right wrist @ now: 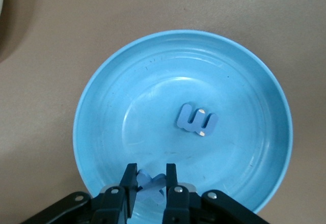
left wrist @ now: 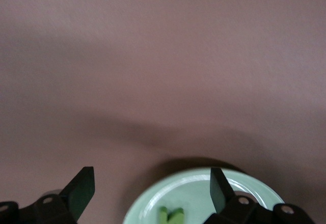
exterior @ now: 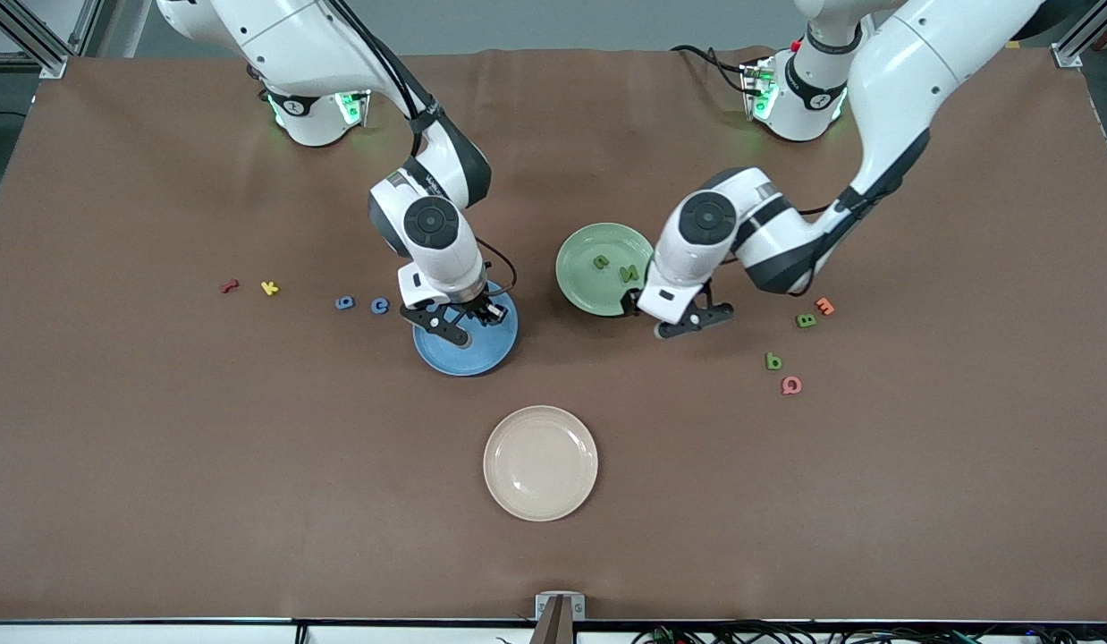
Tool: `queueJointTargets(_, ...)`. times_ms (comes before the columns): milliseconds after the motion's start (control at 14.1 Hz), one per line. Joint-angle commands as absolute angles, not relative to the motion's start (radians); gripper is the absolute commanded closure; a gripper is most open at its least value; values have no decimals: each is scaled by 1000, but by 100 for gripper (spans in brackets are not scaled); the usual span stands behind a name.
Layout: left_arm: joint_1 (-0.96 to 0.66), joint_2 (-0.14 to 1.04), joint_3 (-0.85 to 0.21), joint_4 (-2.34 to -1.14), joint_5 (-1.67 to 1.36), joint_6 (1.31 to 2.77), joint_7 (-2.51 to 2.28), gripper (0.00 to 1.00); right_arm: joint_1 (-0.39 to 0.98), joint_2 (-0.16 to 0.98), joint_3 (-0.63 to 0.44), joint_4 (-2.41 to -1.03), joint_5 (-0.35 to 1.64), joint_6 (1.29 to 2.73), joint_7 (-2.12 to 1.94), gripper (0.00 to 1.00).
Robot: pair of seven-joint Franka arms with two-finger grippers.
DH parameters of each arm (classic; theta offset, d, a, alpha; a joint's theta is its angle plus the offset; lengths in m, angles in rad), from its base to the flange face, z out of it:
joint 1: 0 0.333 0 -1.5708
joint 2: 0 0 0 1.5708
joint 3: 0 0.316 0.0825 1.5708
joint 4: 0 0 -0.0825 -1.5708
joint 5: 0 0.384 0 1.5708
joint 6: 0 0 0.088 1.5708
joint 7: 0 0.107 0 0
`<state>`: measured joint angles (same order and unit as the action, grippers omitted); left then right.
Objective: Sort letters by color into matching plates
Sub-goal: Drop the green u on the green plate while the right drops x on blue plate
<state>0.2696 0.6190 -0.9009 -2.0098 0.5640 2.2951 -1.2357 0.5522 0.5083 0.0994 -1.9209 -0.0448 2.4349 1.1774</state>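
A blue letter [right wrist: 151, 186] is pinched by the right gripper [right wrist: 151, 183] over the blue plate [right wrist: 102, 102]. The left gripper [left wrist: 153, 188] is spread over the green plate [left wrist: 193, 186].

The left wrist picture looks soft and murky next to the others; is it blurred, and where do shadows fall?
Left wrist view: soft throughout, a broad dark shadow across the brown table, the green plate hazy. Right wrist view: crisp, evenly lit, the blue plate showing faint sheen. Front view: sharp, with soft shadows under both arms.
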Motion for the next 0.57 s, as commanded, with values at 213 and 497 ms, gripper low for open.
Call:
queueJointTargets(213,359,609,-888,-1985,690,2284,-1125,1,548,517,94,-1876,-54,2413,1186,0)
queueJointTargets(497,431,612,-871,-1977,713,2286,-976,1,480,454,87,-1907,-61,2301,1004,0)
